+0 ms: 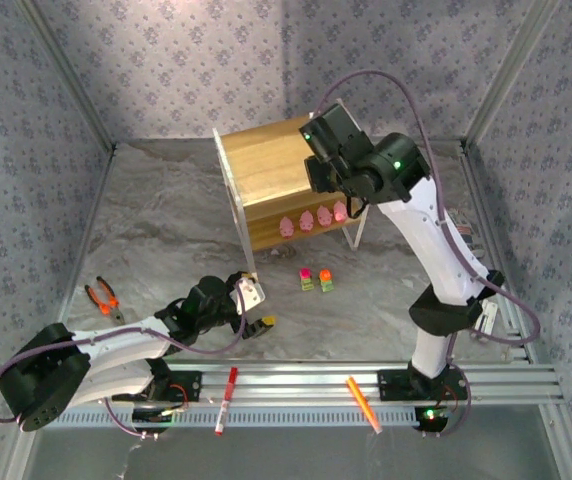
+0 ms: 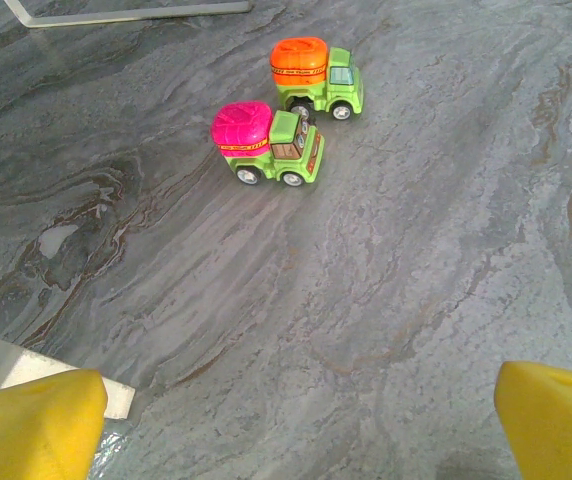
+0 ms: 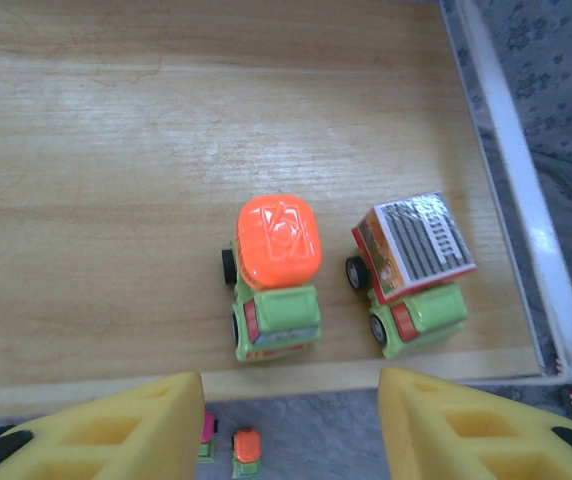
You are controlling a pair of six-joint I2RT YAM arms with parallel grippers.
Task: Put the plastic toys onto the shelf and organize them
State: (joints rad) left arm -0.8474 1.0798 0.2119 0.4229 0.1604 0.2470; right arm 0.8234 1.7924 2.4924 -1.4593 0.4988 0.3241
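**A:** Where do the loose trucks lie from your left hand (image 2: 291,440)?

**B:** Ahead on the table (image 2: 446,280), slightly left of centre. Pink-top truck (image 2: 266,145) is nearer, orange-top truck (image 2: 316,78) just beside it, farther off. Hand wide, empty.

**A:** Long axis?

**B:** Pink-top lies crosswise, roughly along the line between your fingers (image 2: 26,420). You'd likely turn the wrist to pinch its sides.

**A:** Right hand (image 3: 296,430)?

**B:** Half open, empty, over the shelf (image 3: 116,150) top, where an orange shelf truck (image 3: 276,275) and a grey-top truck (image 3: 413,270) stand. Your left is nearer.
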